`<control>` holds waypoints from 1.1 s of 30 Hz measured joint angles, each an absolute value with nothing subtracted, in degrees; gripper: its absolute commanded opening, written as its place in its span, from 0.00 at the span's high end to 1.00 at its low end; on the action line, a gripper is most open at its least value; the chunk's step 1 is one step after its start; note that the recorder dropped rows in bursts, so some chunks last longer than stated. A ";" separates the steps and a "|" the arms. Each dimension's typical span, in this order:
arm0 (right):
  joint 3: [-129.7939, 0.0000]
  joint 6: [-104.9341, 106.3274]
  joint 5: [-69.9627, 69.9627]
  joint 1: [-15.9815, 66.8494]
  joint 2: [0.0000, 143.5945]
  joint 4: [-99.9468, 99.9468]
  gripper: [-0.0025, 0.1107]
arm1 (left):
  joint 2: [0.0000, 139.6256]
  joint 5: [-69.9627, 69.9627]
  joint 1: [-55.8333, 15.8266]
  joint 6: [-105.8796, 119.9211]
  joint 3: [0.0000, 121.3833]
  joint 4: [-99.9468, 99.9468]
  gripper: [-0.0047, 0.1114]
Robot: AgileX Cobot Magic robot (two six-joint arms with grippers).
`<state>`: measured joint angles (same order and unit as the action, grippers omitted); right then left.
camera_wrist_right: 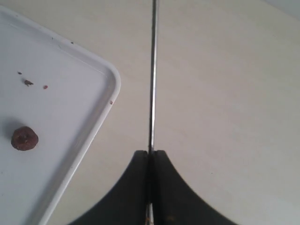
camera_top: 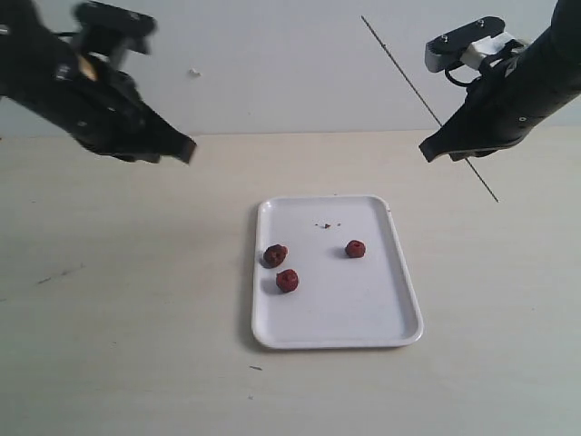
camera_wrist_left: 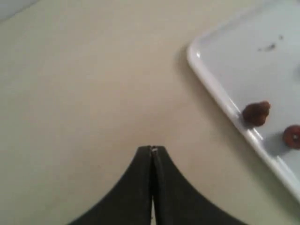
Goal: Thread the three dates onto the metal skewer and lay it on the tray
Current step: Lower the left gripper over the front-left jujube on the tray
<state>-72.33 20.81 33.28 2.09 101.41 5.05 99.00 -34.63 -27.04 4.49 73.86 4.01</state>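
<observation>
Three dates point(camera_top: 287, 280) lie loose on the tray point(camera_top: 381, 318); right jaws clamp the metal skewer point(camera_wrist_right: 153, 70), long axis tilted diagonally, upper end leaning leftward; left jaws pressed together, empty.

I read no text, label, brand, number or sign in any view; the tray point(camera_top: 363, 309) and the table point(camera_top: 109, 345) carry none legible.

Arms, tray and skewer run out of frame

The left arm point(camera_top: 54, 82) and right arm point(camera_top: 536, 82) are cut by the exterior view's edges. Each wrist view shows only part of the tray point(camera_wrist_left: 243, 61). One date point(camera_wrist_left: 292, 137) is clipped there, and the skewer point(camera_wrist_right: 153, 70) leaves the picture. The specks point(camera_top: 326, 224) are too small to identify.
</observation>
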 measured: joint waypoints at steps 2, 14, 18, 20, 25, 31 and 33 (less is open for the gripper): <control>-72.33 21.25 33.28 2.09 101.41 5.42 0.98 | 104.11 -35.60 -29.31 17.46 77.81 4.01 0.96; -72.33 22.35 33.16 2.09 101.41 5.79 0.98 | 115.60 -37.43 -34.00 86.04 82.06 4.12 0.60; -72.33 22.60 32.67 2.09 101.41 6.42 0.98 | 116.44 -34.55 -34.37 88.89 82.06 4.12 0.53; -72.33 22.60 32.54 2.09 101.41 6.67 0.98 | 117.08 -33.91 -34.80 91.11 82.16 4.00 0.53; -72.33 23.20 32.44 2.09 101.41 7.02 0.98 | 119.21 -32.22 -37.32 95.76 82.16 3.22 0.53; -72.33 23.42 32.33 2.09 101.41 7.14 0.98 | 120.59 -29.81 -39.20 98.31 82.16 2.54 0.53; -72.33 23.42 32.33 2.09 101.41 7.14 0.98 | 121.05 -29.67 -39.20 98.56 82.16 2.54 0.53</control>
